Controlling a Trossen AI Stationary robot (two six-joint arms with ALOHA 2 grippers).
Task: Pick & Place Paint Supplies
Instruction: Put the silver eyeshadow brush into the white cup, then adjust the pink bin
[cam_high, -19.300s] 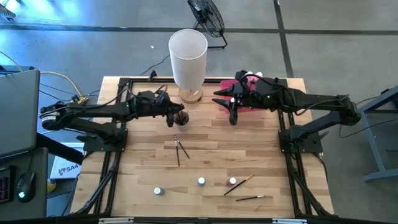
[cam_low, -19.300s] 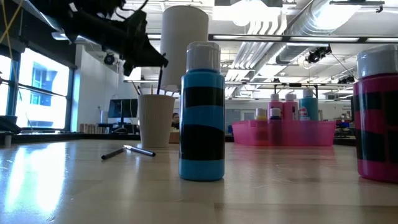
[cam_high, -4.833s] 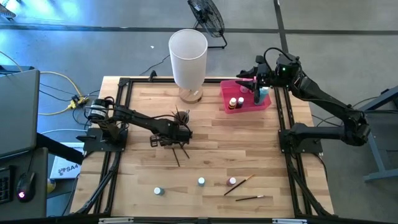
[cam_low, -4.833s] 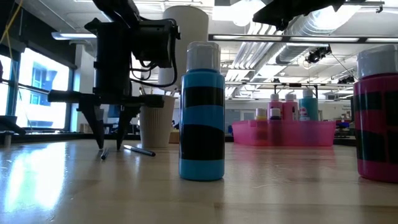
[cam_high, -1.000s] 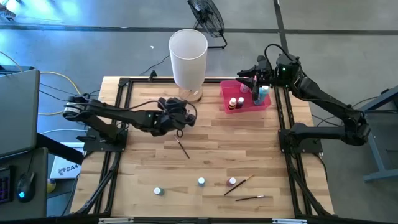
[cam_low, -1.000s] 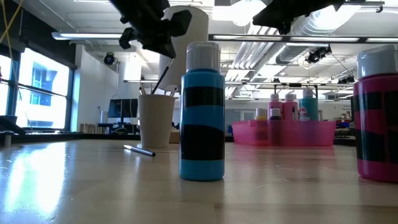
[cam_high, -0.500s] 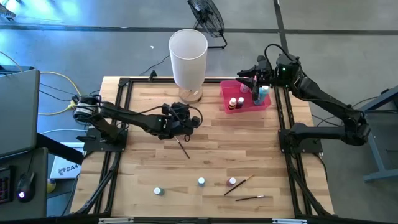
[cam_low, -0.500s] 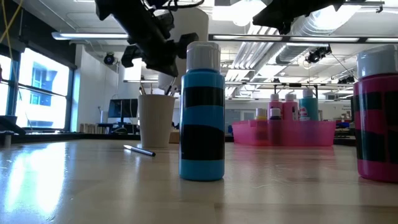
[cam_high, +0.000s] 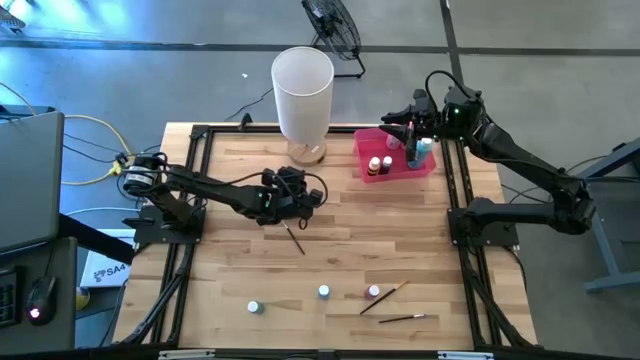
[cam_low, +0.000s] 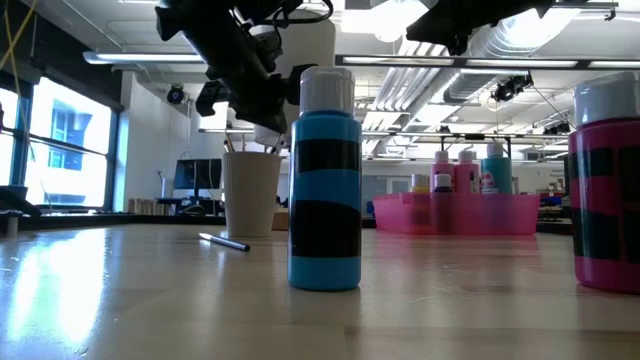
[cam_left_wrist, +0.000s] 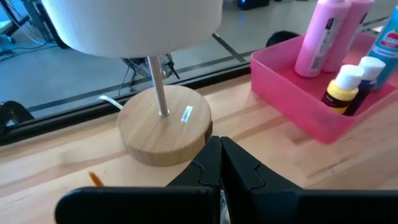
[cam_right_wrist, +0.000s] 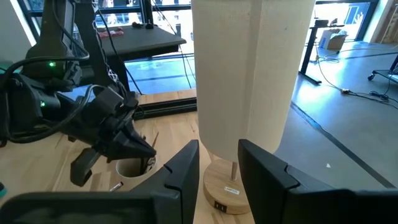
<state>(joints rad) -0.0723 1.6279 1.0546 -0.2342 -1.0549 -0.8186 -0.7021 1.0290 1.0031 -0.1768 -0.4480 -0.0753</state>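
The left gripper (cam_high: 297, 200) is hanging with its jaws pressed together, just above the table centre beside a paper cup (cam_low: 251, 192) of brushes; whether a brush is pinched between them cannot be told. The right gripper (cam_high: 412, 128) is hovering over the pink tray (cam_high: 361, 155) at about 1 o'clock on the table, jaws standing apart with nothing between them.

One dark paintbrush (cam_high: 294, 238) is lying on the wood just toward 6 o'clock from the left gripper. Near the 6 o'clock edge, three tiny capped bottles are standing in a row: one (cam_high: 254, 307) toward 7 o'clock, one (cam_high: 324, 292) at the middle, and a pink-capped one (cam_high: 373, 292) toward 5 o'clock. Two more brushes (cam_high: 384, 297) are lying just beside that last bottle. In the tray, small bottles (cam_high: 380, 165) and a teal bottle (cam_high: 424, 152) are standing upright.

The table (cam_high: 420, 235) is showing pale wooden planks inside a black frame. A white lamp (cam_high: 302, 85) on a round wooden base is standing at 12 o'clock. Beyond, a floor fan (cam_high: 333, 27) is sitting on grey concrete, and the low view is showing windows and ceiling ducts.
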